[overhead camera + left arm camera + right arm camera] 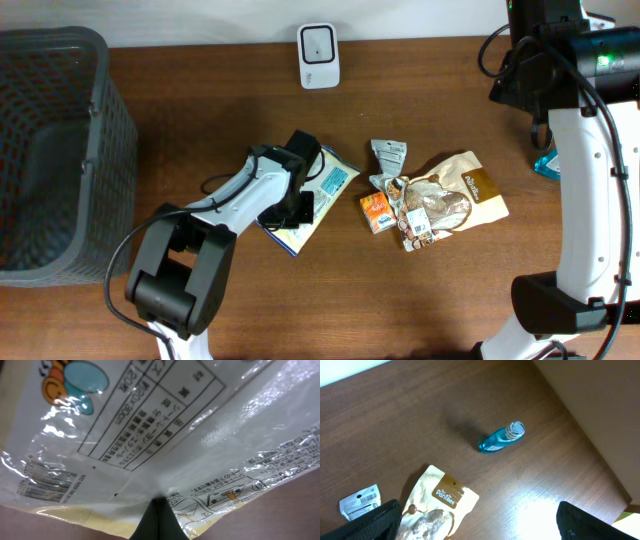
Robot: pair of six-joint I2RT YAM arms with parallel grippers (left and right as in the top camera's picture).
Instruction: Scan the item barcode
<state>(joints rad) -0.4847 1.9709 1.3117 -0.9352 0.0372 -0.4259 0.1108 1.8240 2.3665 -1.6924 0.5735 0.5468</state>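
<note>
White plastic packet (200,425) clenched in left pincer (159,515), barcode (45,482) showing on its face; right pincer (480,525) released, empty, over brown surface (420,420).

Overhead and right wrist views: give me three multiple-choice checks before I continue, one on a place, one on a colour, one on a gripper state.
1. Where on the table is the scanner? A) far edge, middle B) near edge, left C) right corner
2. The bottle is: A) red B) blue C) green
3. The right gripper is: A) shut on the bottle B) shut, empty C) open, empty
Answers: 1 A, it sits top middle in the overhead view; 2 B, its body shows blue; 3 C, its fingers stand wide apart with nothing between them.
</note>
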